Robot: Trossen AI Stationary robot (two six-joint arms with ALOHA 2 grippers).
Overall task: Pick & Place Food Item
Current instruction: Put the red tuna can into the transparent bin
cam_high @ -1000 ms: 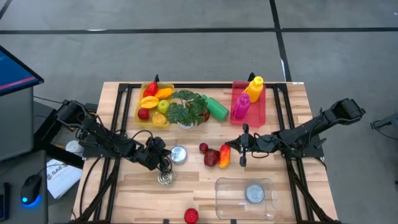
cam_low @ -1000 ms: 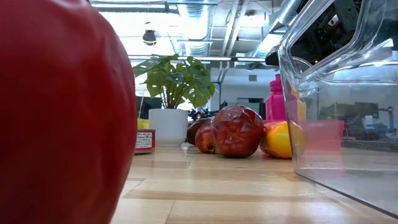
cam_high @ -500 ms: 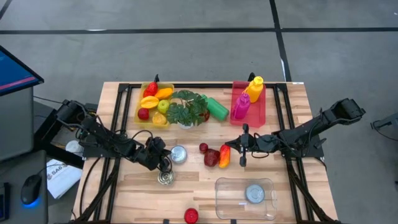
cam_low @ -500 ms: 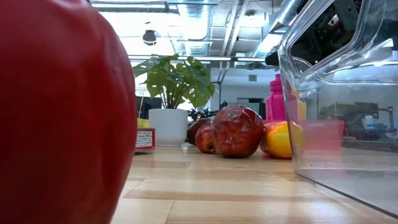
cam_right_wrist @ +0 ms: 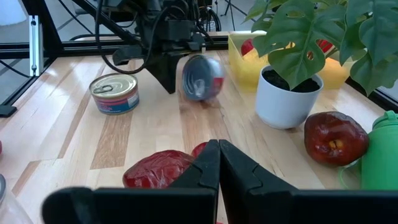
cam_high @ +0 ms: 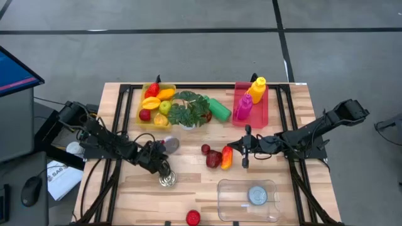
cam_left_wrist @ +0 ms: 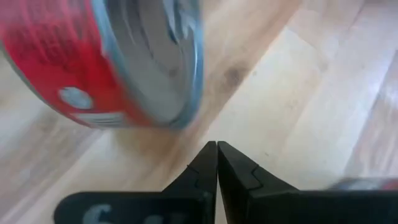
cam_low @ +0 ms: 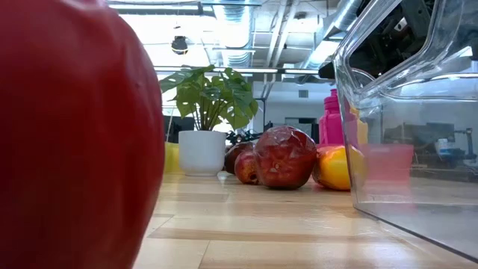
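Observation:
A red-labelled can (cam_high: 168,145) lies tipped on its side on the table, blurred, just beyond my left gripper (cam_high: 162,167), which is shut. In the left wrist view a small gap shows between the can (cam_left_wrist: 118,62) and my fingertips (cam_left_wrist: 216,149). A second can (cam_high: 166,180) stands upright near that gripper. My right gripper (cam_high: 237,151) is shut and hovers by a dark red fruit (cam_high: 213,159) and an orange-yellow fruit (cam_high: 227,157). A clear container (cam_high: 233,188) holds another can (cam_high: 257,196).
A potted plant (cam_high: 188,110), a yellow fruit tray (cam_high: 141,107), a green item (cam_high: 220,110) and a pink tray with bottles (cam_high: 267,113) line the far side. A red apple (cam_high: 193,218) sits at the near edge, filling the low view's left (cam_low: 75,134).
The red can beside my left gripper has tipped from upright onto its side and rolled toward the table's left and far side, out of the low view. It is blurred. My left gripper has turned a little at the wrist and stayed shut.

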